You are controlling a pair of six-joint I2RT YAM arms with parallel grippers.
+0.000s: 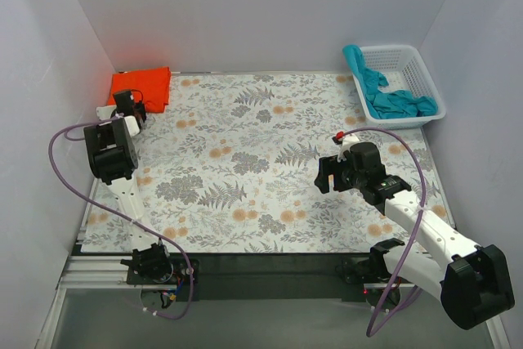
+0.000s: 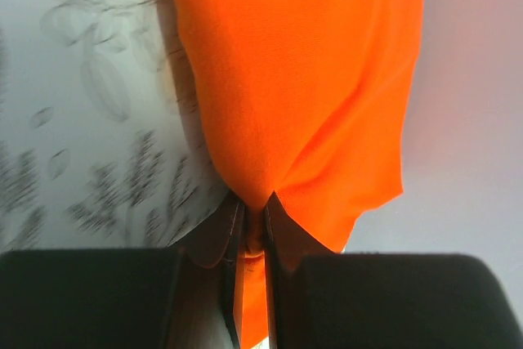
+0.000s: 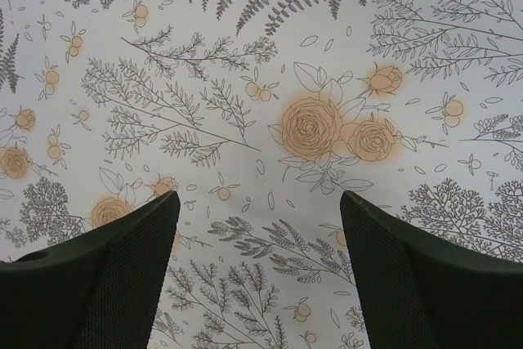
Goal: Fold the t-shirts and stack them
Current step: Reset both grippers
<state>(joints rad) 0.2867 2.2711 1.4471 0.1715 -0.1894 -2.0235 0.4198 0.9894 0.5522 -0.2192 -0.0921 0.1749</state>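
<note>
The left tool [image 2: 253, 226] is clamped on the orange shirt [image 2: 302, 79], its fingers pressed together over the edge of cloth nearest them. From that pinch the shirt runs straight ahead of the tool as a broad, flat, folded rectangle, lying on the table [image 1: 245, 145] in the corner. The wall is close on the tool's far side.

I judge the step to be setting or straightening this folded shirt. To do it well, keep the pinch low and move slowly, parallel to the table, so the layers travel together and do not slide apart. Avoid pushing forward, as the cloth would probably bunch against the wall. Let go only once the held edge lies flat.

The right tool [image 3: 260, 226] has its fingers wide apart with nothing between them, only bare patterned table beneath. The teal shirt [image 1: 392, 100] lies crumpled in the basket [image 1: 425, 71], well apart from this tool, ahead and to its right, and looks like the next thing to fetch
</note>
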